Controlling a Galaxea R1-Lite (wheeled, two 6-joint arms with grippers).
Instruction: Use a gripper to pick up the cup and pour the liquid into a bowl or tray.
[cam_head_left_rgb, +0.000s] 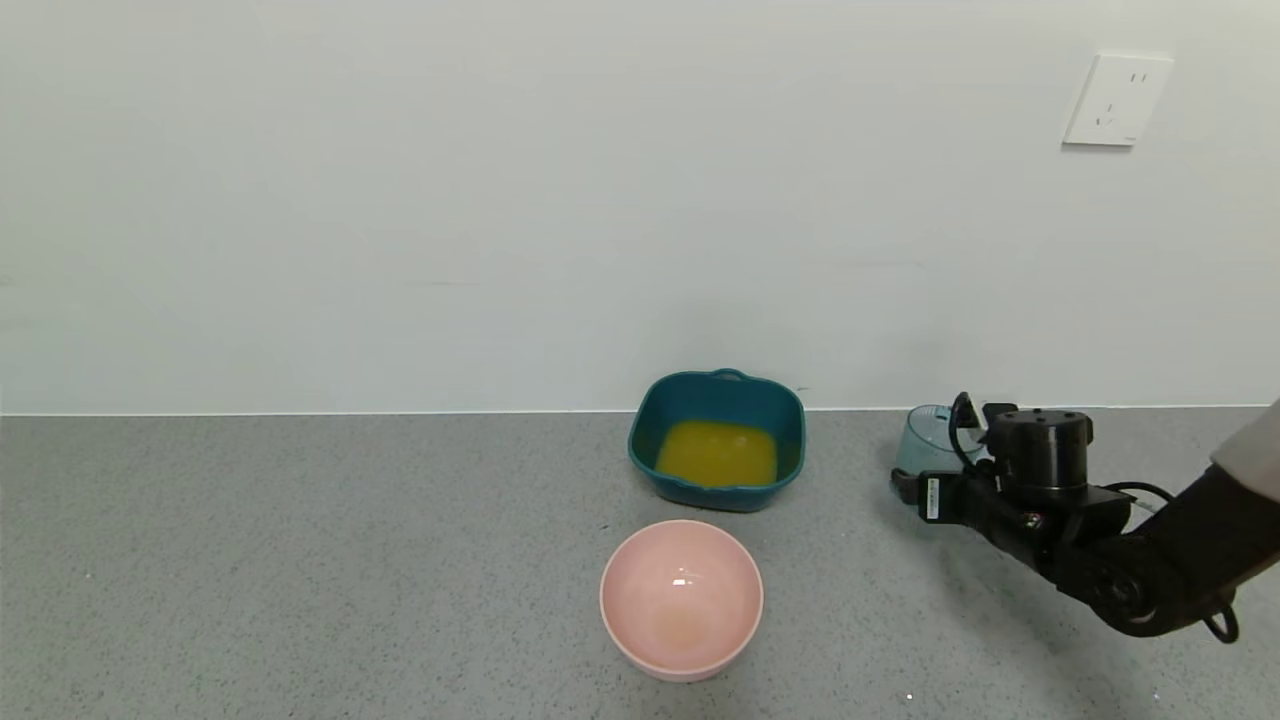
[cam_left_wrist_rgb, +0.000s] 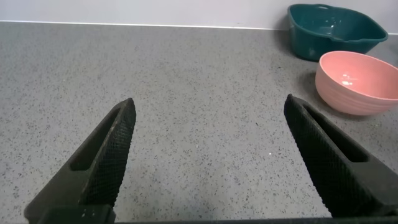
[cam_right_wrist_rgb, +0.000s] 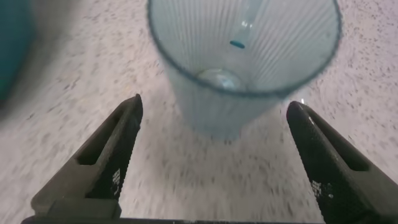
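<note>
The pale blue-green cup (cam_head_left_rgb: 925, 440) stands upright and empty on the grey counter near the back wall, right of the dark teal dish (cam_head_left_rgb: 716, 440). The orange-yellow liquid (cam_head_left_rgb: 717, 453) lies in the dish. My right gripper (cam_head_left_rgb: 915, 487) is open just in front of the cup, not touching it. In the right wrist view the cup (cam_right_wrist_rgb: 242, 59) stands beyond the two spread fingers (cam_right_wrist_rgb: 118, 146) of the right gripper (cam_right_wrist_rgb: 214, 106), apart from them. My left gripper (cam_left_wrist_rgb: 208, 102) is open over bare counter, out of the head view.
A round pink bowl (cam_head_left_rgb: 681, 598) sits in front of the teal dish, with a faint orange film at its bottom. It also shows in the left wrist view (cam_left_wrist_rgb: 357, 81), with the teal dish (cam_left_wrist_rgb: 336, 31) behind it. The wall runs close behind the cup.
</note>
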